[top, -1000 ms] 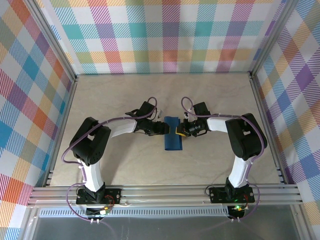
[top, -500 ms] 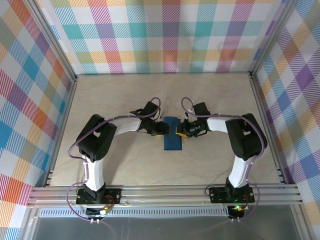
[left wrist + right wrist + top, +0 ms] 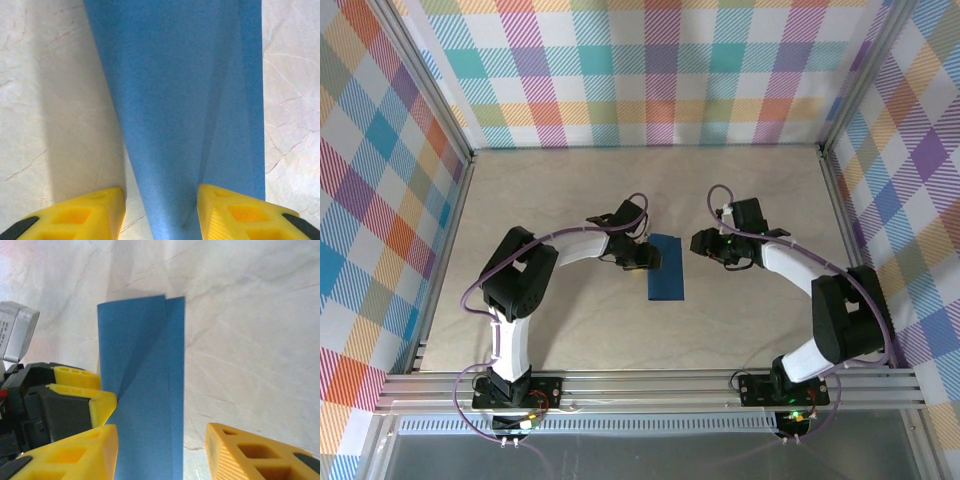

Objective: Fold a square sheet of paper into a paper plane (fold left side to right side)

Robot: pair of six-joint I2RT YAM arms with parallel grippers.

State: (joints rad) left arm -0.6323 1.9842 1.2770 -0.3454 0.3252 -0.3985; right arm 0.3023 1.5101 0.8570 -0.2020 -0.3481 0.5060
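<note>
The dark-blue sheet of paper (image 3: 666,270) lay folded into a thin strip in the middle of the table (image 3: 560,190), between the two arms. The left gripper (image 3: 648,259) sat at its left edge, jaws partly open with paper between them. The right gripper (image 3: 701,243) hung just beside the strip, jaws apart, holding nothing. The top layer looked a bit puffed up. I think the fold needed pressing flat, slowly, with the edges kept lined up.
</note>
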